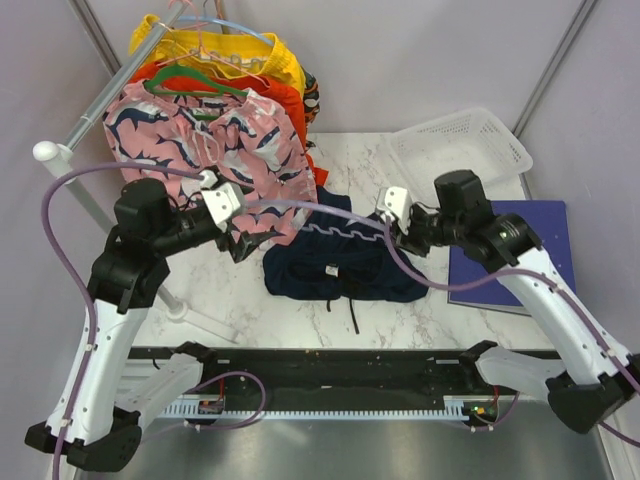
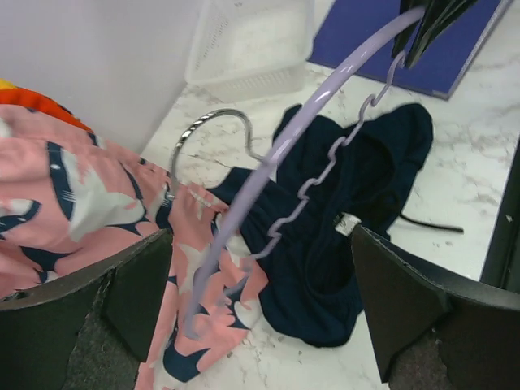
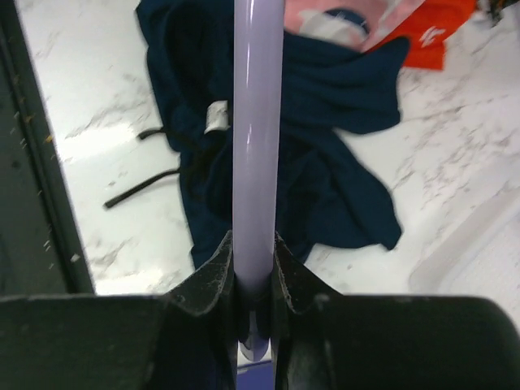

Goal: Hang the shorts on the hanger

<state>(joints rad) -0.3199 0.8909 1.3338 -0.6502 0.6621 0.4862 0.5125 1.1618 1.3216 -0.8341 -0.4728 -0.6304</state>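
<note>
Left wrist view: the left pincer [image 2: 260, 272] stands wide, with the free end of the hanger between its fingers [image 2: 134, 296]. The right pincer [image 3: 252, 258] is clamped narrow on one end of the hanger [image 3: 252, 122] and holds it in the air. The shorts [image 2: 325, 244] lie crumpled on the table [image 1: 230, 300] between the two arms, beneath the hanger and not yet on it.

Hazards, as judged from this position:

1. Wrong fabric. The pink shorts [image 2: 81, 203] hang just beside the free end of the hanger. Closing the left pincer here may catch pink cloth instead of navy.
2. Snagging. The metal hook [image 2: 211, 122] and the notched lower bar sit close to the pink hem. Whether they touch it cannot be told. Any sweep toward the rail could catch there.
3. Rotation. The hanger is gripped at one end only. Load applied to the far end may pivot it in the grip or pull it out.
4. Bunched waistband. The shorts are folded over themselves. A pinch through several layers would leave no opening to thread.
5. Drawstring [image 3: 142, 191]. It trails loose on the table and could drag or hook on the notches.
</note>
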